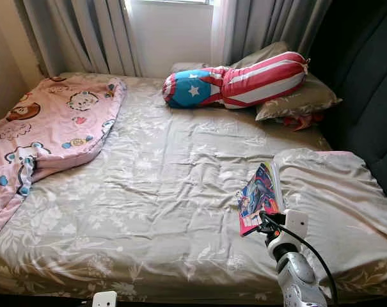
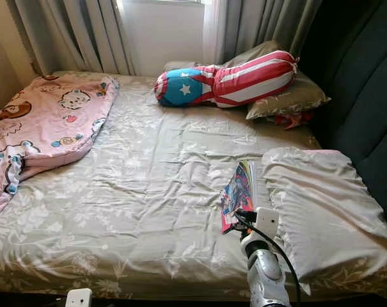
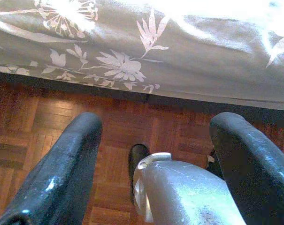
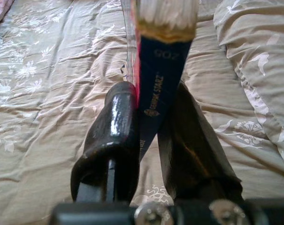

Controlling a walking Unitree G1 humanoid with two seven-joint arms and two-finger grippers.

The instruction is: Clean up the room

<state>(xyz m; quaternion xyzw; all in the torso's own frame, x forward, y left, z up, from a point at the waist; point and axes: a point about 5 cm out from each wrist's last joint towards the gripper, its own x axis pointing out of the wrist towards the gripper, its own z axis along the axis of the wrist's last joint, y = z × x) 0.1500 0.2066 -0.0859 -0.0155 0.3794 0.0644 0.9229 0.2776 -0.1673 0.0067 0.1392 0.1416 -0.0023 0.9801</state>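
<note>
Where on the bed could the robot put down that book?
The widest bare patch of the flowered grey sheet lies between the pink cartoon blanket and the colourful book held by the right gripper. The window end is crowded by the star-striped bolster.

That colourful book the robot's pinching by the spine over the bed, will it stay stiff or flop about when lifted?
Probably somewhat floppy: the book looks thick, but its pages fan open above the right gripper, which clamps only its spine edge. It seems light, since two fingers hold it up. The glossy cover may be slippery, so it could slide in the grip.
</note>
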